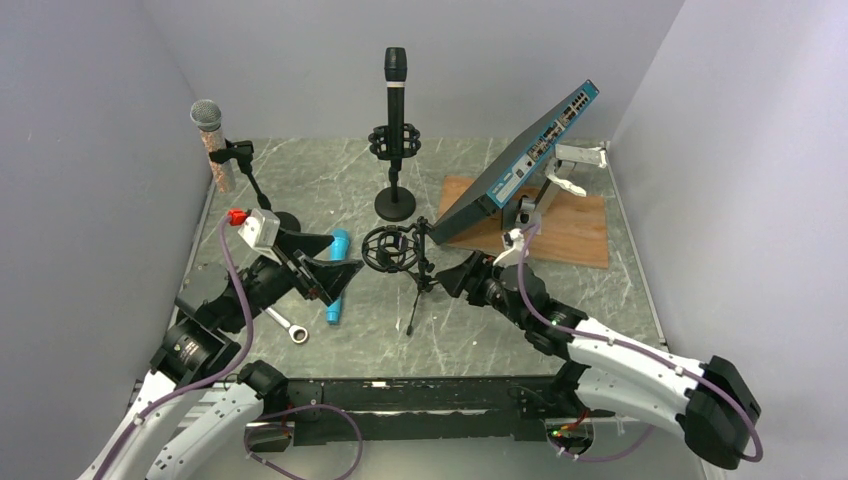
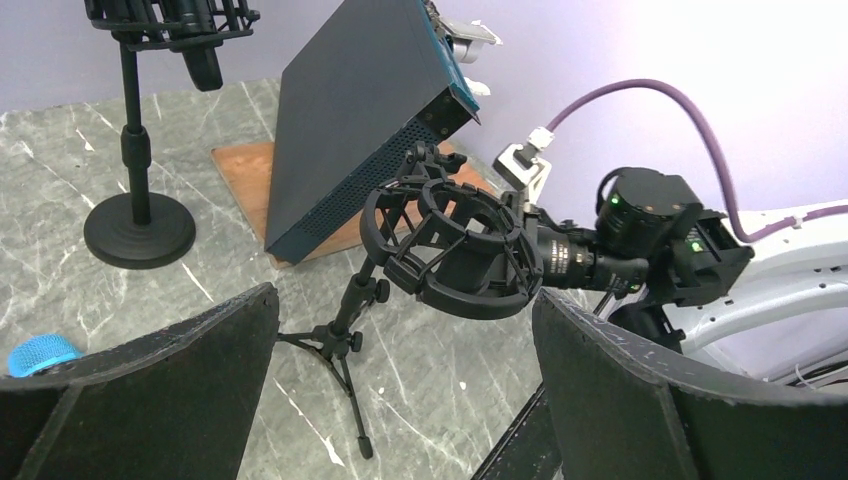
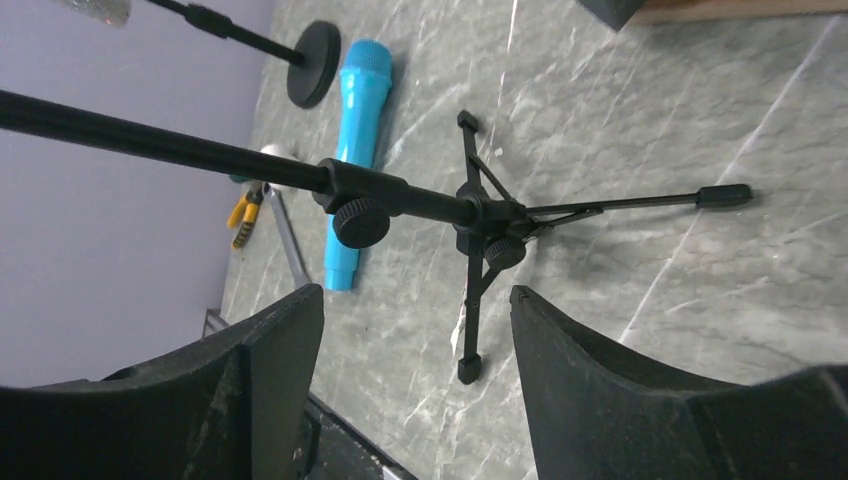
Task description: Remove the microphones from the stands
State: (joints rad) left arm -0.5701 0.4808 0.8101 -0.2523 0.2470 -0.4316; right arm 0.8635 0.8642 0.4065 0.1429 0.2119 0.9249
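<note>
**A:** Three microphones in sight. Where is each one?

**B:** The blue microphone [image 1: 332,305] lies flat on the desk [image 1: 480,330], out of any stand and just beside the left hand [image 1: 322,260]. A black microphone [image 1: 396,90] stands upright in a round-based stand [image 1: 395,205] at the back. A silver microphone [image 1: 208,120] sits tilted in a clip stand [image 1: 255,185] on the left.

**A:** And the tripod stand?

**B:** The tripod stand [image 1: 420,285] is at the middle front, between the two hands. Its ring cradle [image 1: 388,250] is empty.

**A:** How are the hands?

**B:** The left hand is spread wide and grips nothing. In its wrist view the cradle sits ahead of the fingers. The right hand [image 1: 460,272] is parted too, with nothing in it. It is close to the stand, and in its wrist view the pole crosses beyond the fingertips.

**A:** Anything else on the desk?

**B:** A wrench [image 1: 287,325] lies near the blue microphone's near end. To the right, a network switch [image 1: 530,160] leans tilted on a bracket [image 1: 575,160] over a wooden board [image 1: 575,235].
</note>
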